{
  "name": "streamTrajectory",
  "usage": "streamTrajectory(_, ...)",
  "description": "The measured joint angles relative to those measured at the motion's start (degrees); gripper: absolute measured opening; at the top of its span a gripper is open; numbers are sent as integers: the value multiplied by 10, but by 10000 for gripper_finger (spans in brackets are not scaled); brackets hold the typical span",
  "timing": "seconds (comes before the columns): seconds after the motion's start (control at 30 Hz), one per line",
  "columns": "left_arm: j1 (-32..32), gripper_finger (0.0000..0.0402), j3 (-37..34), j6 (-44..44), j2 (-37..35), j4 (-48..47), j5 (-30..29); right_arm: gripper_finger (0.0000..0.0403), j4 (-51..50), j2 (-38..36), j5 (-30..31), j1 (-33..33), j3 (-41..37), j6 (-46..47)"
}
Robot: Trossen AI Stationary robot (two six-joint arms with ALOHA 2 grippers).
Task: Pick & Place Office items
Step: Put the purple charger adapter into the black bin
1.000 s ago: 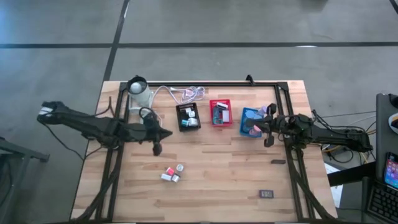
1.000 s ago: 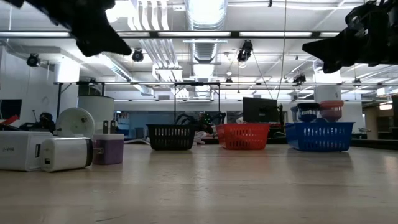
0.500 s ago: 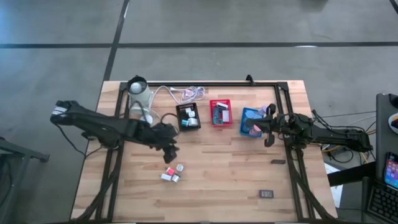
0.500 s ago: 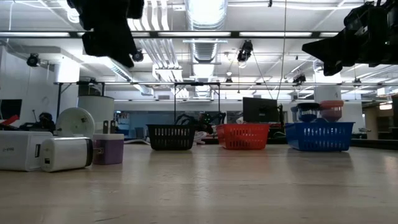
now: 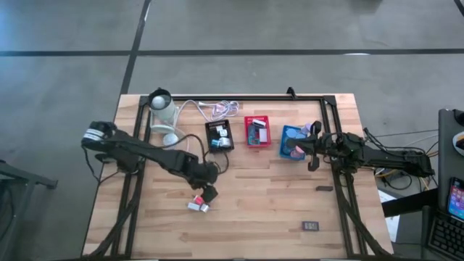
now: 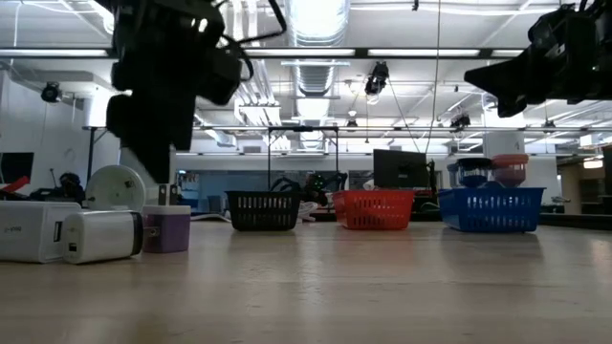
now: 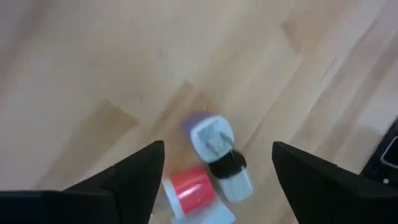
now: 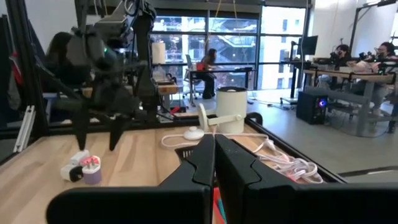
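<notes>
I have the left gripper (image 5: pixel 208 193) spread wide above the office items (image 5: pixel 199 204) clustered at lower centre of the counter (image 5: pixel 275 210), ready to straddle one. The right gripper (image 5: pixel 312 161) waits clenched beside the blue tray (image 5: pixel 289 152).

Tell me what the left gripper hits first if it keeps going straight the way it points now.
Most likely the small cluster of office items on the table. The left gripper hangs open just above them, its fingers either side of the lavender-topped plug piece. Which piece touches first is unclear.
</notes>
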Motion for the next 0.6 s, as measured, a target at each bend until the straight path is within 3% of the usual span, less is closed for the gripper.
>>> streamTrajectory(0.17, -7, 305, 16, -10, 48, -1, 32, 8, -3, 0, 1, 0, 0, -4)
streamTrajectory(0.6, -15, 305, 62, -4, 118, -4, 23, 8, -7, 1, 2, 0, 0, -1)
